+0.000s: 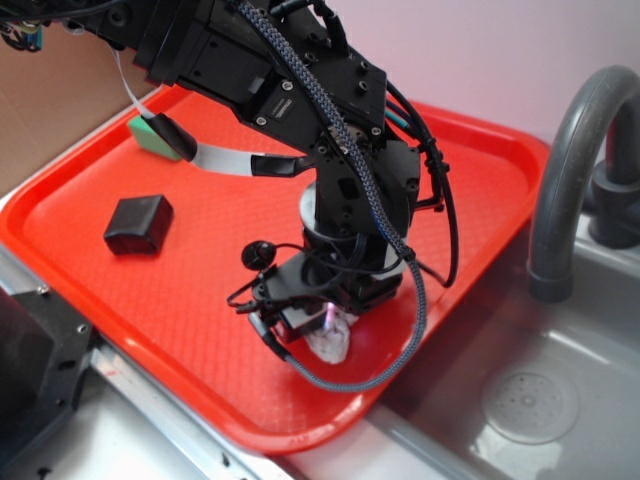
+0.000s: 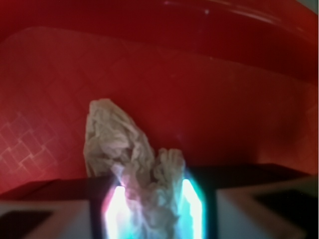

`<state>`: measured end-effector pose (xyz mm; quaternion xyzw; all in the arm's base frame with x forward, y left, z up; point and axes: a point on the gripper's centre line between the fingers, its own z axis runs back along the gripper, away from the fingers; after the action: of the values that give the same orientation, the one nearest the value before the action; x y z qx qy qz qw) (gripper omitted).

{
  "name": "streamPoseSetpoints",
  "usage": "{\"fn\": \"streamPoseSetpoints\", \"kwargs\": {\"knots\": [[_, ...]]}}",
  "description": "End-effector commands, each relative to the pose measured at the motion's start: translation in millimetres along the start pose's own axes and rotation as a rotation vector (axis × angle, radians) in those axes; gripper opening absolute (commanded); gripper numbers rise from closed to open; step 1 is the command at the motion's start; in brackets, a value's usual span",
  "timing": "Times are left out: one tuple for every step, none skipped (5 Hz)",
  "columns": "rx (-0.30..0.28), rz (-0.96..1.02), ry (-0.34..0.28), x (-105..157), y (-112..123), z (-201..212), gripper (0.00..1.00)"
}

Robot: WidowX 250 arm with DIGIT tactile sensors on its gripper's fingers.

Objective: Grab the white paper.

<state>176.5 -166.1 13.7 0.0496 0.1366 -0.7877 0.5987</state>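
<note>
The white paper [image 2: 134,159] is a crumpled off-white wad, and its lower half sits squeezed between the two glowing pads [image 2: 115,211]. My gripper [image 2: 153,209] is shut on it. In the exterior view the same wad, the white paper [image 1: 331,341], pokes out below the gripper [image 1: 318,328] near the front right of the red tray [image 1: 200,340]. Whether the paper still touches the tray floor cannot be told.
A glossy black block [image 1: 138,224] lies at the tray's left. A green block [image 1: 155,137] sits at the far left, partly behind the arm. Right of the tray is a steel sink [image 1: 520,400] with a grey faucet [image 1: 565,170].
</note>
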Motion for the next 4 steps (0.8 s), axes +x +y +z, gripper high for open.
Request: {"fn": "streamPoseSetpoints", "kwargs": {"knots": [[-0.022,0.358,-0.130,-48,-6,47,0.00],[0.017,0.612,-0.198,-80,-7,91,0.00],[-0.001,0.856,-0.285,-110,-23,132,0.00],[-0.020,1.088,-0.476,-134,-46,161,0.00]]}}
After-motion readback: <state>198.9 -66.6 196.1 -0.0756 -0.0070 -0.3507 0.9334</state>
